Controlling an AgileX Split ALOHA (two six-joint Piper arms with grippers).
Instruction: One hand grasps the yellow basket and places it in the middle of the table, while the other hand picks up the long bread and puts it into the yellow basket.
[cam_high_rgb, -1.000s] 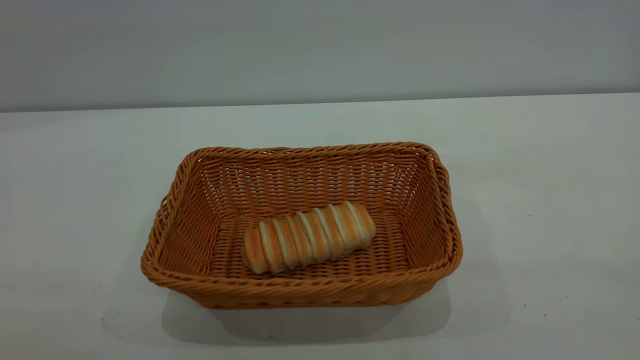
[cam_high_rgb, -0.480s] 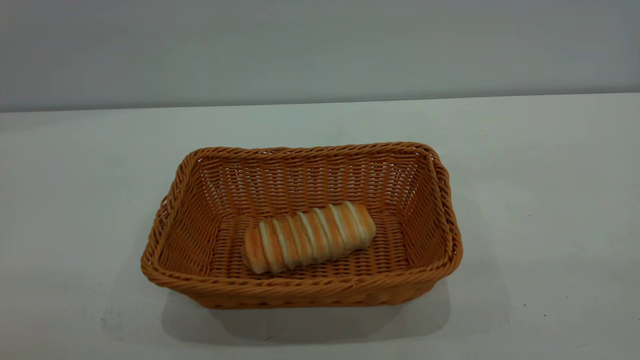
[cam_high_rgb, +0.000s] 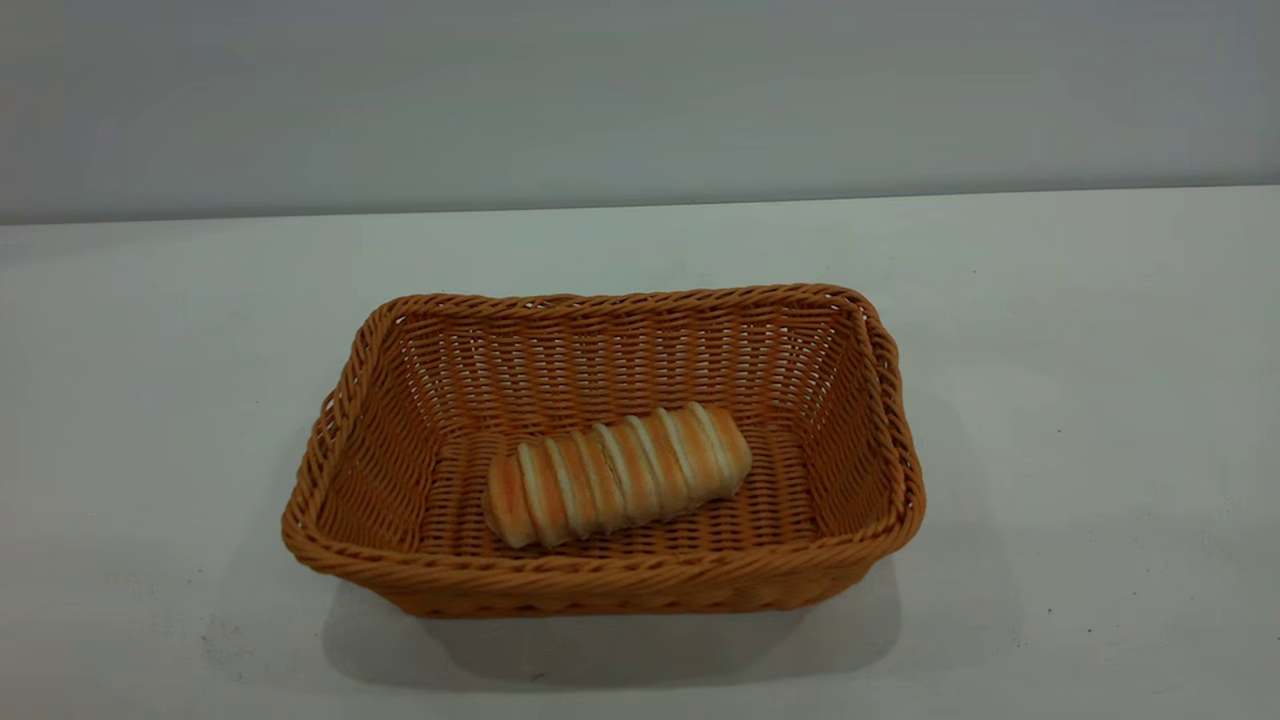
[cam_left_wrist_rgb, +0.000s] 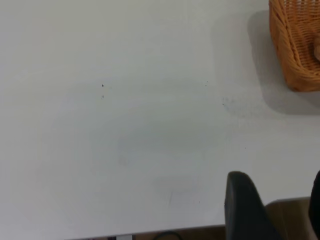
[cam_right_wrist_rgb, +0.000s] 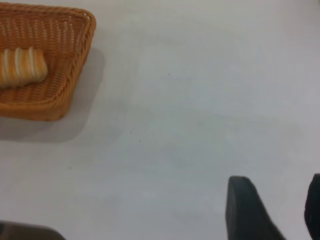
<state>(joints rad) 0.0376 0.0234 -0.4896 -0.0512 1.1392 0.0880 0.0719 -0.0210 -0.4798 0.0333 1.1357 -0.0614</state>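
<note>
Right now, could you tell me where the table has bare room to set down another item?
The table is bare left of, right of and behind the basket. Inside it, free floor lies around the bread. Both the left gripper and the right gripper stand open, clear of it.

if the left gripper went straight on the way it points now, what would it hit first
Probably nothing but the bare white table. The open left gripper looks down on empty tabletop, while the orange-tan wicker basket sits off to one side, apparently outside its line, though depth is unclear.
</note>
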